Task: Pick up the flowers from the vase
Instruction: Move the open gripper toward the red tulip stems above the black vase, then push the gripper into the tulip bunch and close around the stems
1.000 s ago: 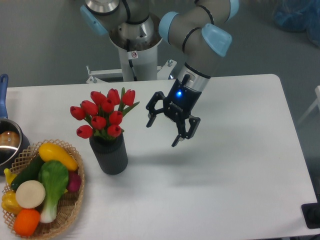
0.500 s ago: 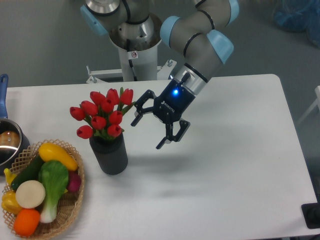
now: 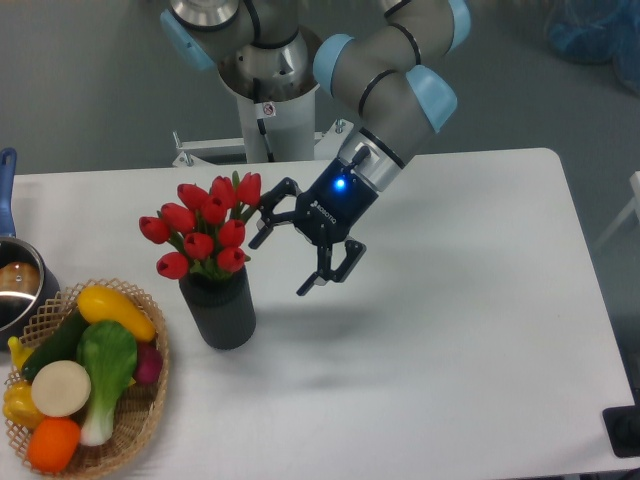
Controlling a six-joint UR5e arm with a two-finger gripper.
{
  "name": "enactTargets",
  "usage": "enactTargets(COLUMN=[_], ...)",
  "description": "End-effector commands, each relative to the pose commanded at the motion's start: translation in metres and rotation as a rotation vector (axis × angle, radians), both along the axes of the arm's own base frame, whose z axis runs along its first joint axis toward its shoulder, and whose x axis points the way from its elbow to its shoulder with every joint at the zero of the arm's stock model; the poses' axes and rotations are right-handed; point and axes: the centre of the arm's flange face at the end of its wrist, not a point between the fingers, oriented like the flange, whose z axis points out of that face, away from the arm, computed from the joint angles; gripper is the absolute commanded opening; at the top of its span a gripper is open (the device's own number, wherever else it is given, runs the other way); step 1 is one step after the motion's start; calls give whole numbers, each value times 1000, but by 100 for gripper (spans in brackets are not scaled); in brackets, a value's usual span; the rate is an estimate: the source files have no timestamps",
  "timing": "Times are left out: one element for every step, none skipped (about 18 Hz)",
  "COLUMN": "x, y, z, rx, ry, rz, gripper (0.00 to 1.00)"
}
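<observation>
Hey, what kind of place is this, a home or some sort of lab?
Probably a robotics lab: a pedestal-mounted robot arm works over a plain white table staged with props, tulips in a black vase and a basket of toy vegetables.

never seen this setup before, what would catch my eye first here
The red flowers in the black vase at left-centre of the white table stand out most. Right beside them hangs the open gripper, one finger at the blooms. At the lower left sits a wicker basket of bright toy vegetables.

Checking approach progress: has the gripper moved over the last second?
Yes. The gripper, jaws open, has shifted left toward the flowers in the vase, which stayed put.
</observation>
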Motion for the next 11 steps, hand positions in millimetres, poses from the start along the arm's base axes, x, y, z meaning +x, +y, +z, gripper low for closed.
enactTargets(x=[3, 7, 10, 13, 15, 19, 20, 24, 29, 33, 35], y=[-2, -3, -4, -4, -3, -1, 0, 3, 7, 11, 14], z=[-1, -2, -1, -1, -1, -1, -1, -1, -1, -1, 0], rx=[-1, -1, -1, 0, 4, 7, 11, 12, 12, 14, 17], ry=[-2, -5, -5, -4, -1, -5, -7, -9, -9, -9, -7], rz=[-1, -2, -2, -6, -12, -20, -23, -32, -45, -56, -65], gripper=[100, 100, 100, 100, 100, 100, 100, 100, 100, 100, 100])
